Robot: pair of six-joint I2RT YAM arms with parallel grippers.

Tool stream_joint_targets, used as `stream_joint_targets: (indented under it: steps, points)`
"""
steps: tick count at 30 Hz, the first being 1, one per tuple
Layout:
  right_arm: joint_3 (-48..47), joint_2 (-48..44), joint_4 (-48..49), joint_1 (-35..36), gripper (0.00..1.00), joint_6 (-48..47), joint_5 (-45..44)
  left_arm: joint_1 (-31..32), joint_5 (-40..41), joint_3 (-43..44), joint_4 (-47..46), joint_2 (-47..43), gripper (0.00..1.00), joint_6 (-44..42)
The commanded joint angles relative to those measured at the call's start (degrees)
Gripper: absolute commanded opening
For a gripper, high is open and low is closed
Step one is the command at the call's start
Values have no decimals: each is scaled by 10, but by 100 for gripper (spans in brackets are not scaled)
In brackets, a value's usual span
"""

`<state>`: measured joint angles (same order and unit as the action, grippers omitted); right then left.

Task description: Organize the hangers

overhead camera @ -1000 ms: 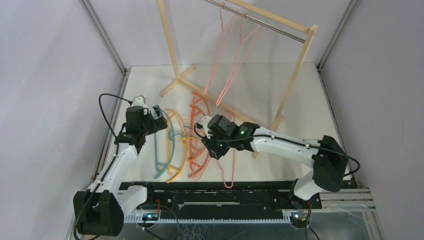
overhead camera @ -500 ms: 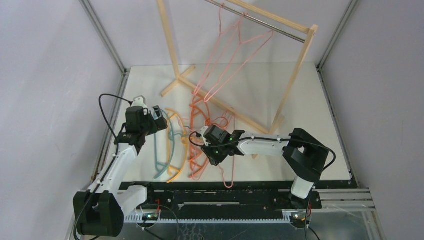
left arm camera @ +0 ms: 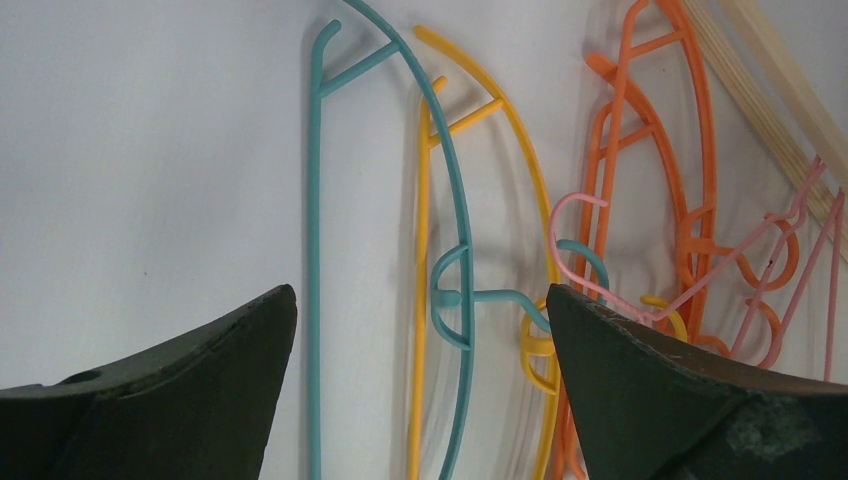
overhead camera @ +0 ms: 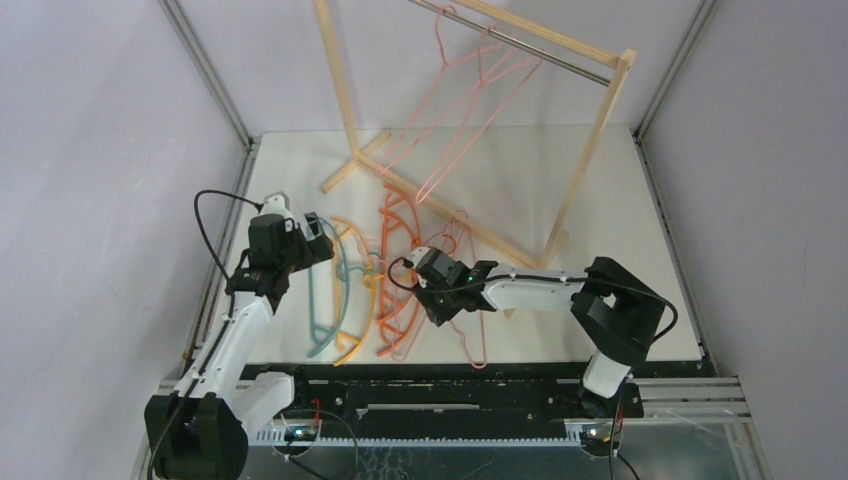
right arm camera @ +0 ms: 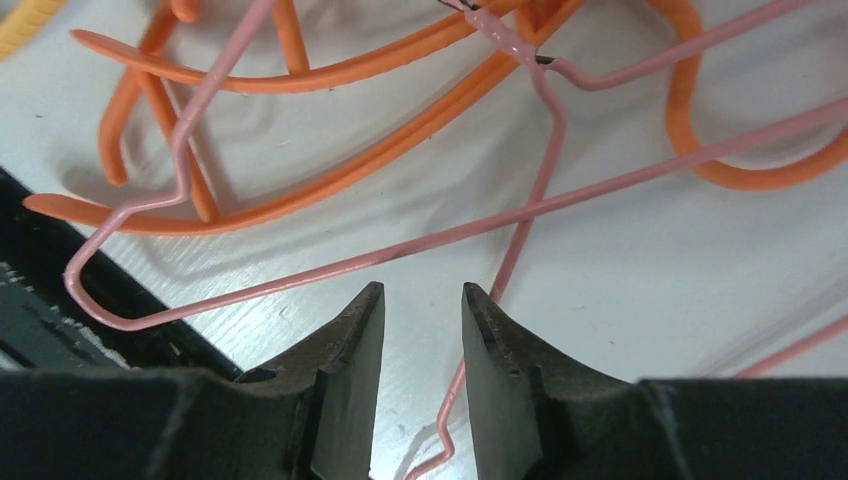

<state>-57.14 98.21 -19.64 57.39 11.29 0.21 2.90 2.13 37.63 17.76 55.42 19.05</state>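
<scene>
Two arms with white tubular links and black joint housings. Left end effector [overhead camera: 318, 232]: black body, dark wedge-shaped fingers [left arm camera: 170, 400], looped black cable. Right end effector [overhead camera: 447, 311]: black, green indicator lights, dark ribbed fingers [right arm camera: 345, 385], black cable along the link.

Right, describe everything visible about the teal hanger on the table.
The teal hanger looks like smooth, fairly thick plastic: a straight bar, a curved arm joined by short struts, and a hook at the middle. It lies flat on the white table, leftmost of the loose hangers, below the open left gripper. Its hook overlaps the yellow hanger and a pink wire hook.
</scene>
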Motion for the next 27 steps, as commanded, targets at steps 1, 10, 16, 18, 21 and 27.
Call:
stream_joint_targets:
  steps: [1,10,16,18,21,27]
  points:
    - [-10,-77,-11,1,42,2,0,3,-4,-2,-11,-11,100,-6]
    - [-21,-98,-66,-27,52,-1,-11,3,-1,-10,-35,-3,100,15]
    - [-20,-58,-54,-37,55,-10,-11,3,4,-2,-35,-5,100,21]
    - [-17,-50,-41,-44,56,-1,-14,3,6,-2,-35,-5,100,22]
    - [-14,-39,-24,-54,56,7,-4,3,3,0,-35,-1,100,22]
    - [-9,-25,-12,-48,56,9,8,3,3,4,-28,1,100,17]
